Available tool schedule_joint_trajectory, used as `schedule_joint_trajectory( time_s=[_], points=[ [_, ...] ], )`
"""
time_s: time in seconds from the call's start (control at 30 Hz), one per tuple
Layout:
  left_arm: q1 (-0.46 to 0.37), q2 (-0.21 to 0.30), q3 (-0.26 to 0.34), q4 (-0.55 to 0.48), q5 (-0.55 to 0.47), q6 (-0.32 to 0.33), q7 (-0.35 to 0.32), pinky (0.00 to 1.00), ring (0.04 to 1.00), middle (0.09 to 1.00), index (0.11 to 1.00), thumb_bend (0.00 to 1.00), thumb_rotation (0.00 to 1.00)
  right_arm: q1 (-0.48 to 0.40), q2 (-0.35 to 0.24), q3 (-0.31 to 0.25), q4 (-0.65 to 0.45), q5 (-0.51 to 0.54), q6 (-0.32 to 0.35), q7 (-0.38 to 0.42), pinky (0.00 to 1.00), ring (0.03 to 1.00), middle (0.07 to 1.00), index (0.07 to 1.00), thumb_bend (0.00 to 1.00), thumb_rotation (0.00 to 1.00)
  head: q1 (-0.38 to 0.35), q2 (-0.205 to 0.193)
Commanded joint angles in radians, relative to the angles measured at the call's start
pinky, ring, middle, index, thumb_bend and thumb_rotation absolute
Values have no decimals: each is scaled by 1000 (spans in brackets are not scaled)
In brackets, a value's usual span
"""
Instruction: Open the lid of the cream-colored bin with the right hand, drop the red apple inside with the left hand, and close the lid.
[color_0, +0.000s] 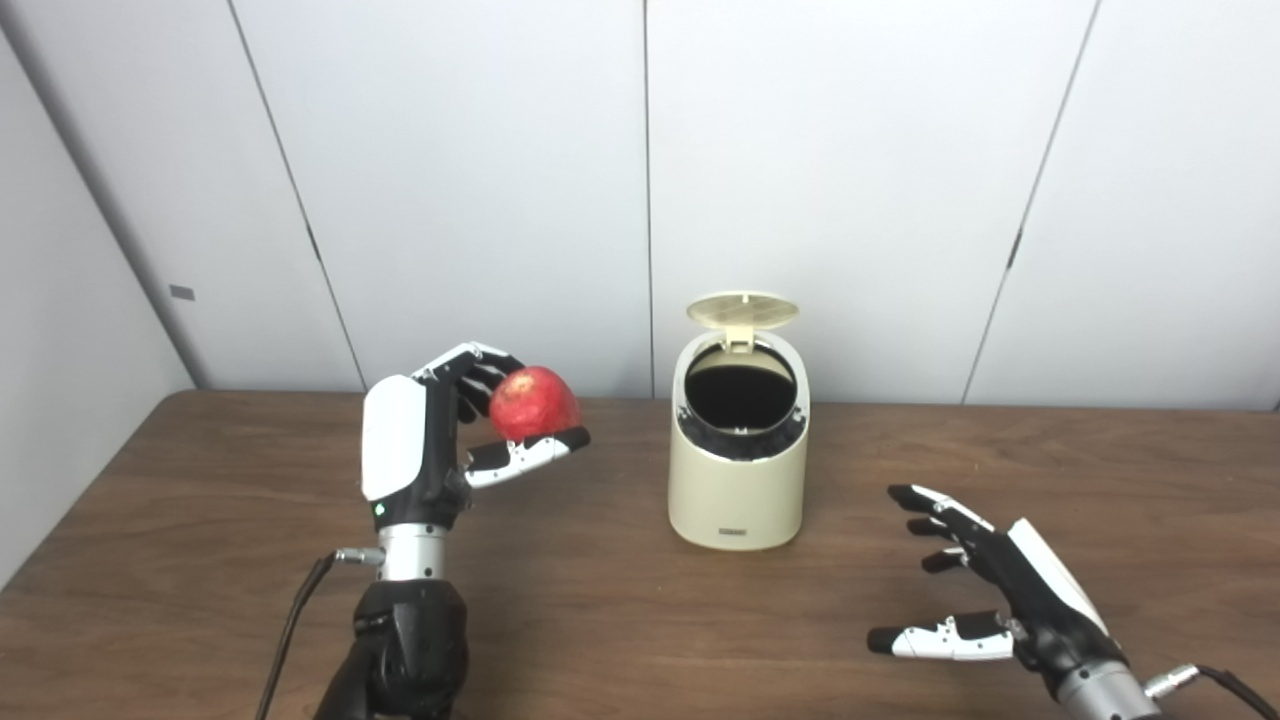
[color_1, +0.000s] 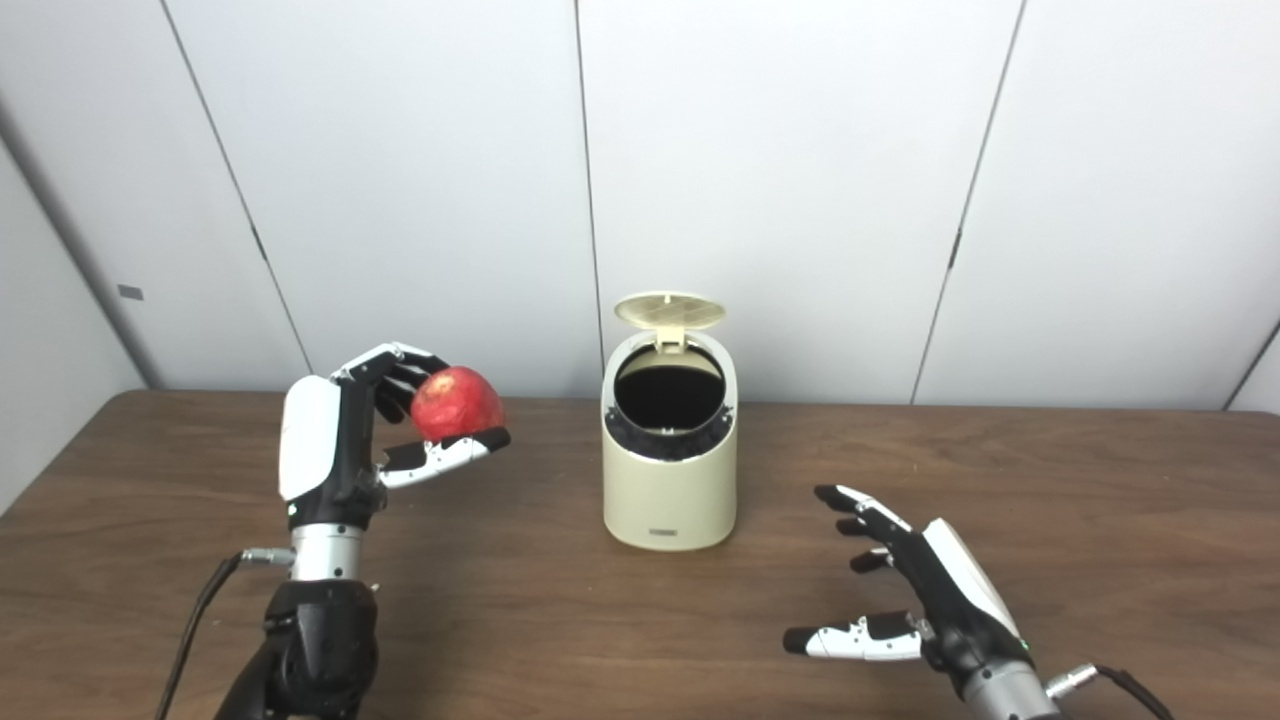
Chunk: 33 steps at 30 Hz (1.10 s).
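The cream-colored bin (color_0: 738, 490) stands at the middle of the table. Its round lid (color_0: 742, 309) is tipped up at the back, and the dark opening shows. My left hand (color_0: 440, 440) is shut on the red apple (color_0: 534, 403) and holds it above the table, to the left of the bin and about level with its rim. My right hand (color_0: 985, 590) is open and empty, low over the table to the right of the bin and nearer to me. The bin (color_1: 670, 480) and the apple (color_1: 457, 402) also show in the right eye view.
The brown wooden table (color_0: 1100, 470) runs to a white panelled wall (color_0: 850, 150) just behind the bin. Cables trail from both wrists near the front edge.
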Motion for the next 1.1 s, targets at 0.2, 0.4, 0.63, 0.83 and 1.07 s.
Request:
schedule_joint_trajectory(
  time_s=[0.2, 0.4, 0.63, 0.83, 1.07],
  points=[
    [-62, -34, -8, -52, 9, -44, -38, 295, 371, 447, 507, 525, 0, -35, 8, 1, -12, 6, -46, -17, 710, 833, 890, 859, 768, 193, -20, -3],
    [-90, -83, -32, -45, 31, -47, -50, 272, 357, 437, 507, 524, 0, -36, 14, 8, -24, -11, -24, -14, 724, 839, 902, 865, 761, 178, -23, -2],
    [-139, -136, -50, 45, 32, -75, -27, 307, 389, 459, 497, 526, 0, -40, 24, 20, -30, -41, -12, -16, 725, 838, 897, 861, 762, 179, -38, -8],
    [-180, -164, -57, 127, 37, -120, 7, 307, 378, 452, 502, 525, 0, -45, 33, 17, -20, -40, -26, -18, 709, 828, 892, 855, 768, 168, -49, -13],
    [-215, -189, -66, 170, 45, -106, 7, 303, 370, 445, 501, 526, 0, -50, 36, 20, -24, -48, -21, -19, 691, 808, 886, 856, 770, 182, -60, -16]
  ],
)
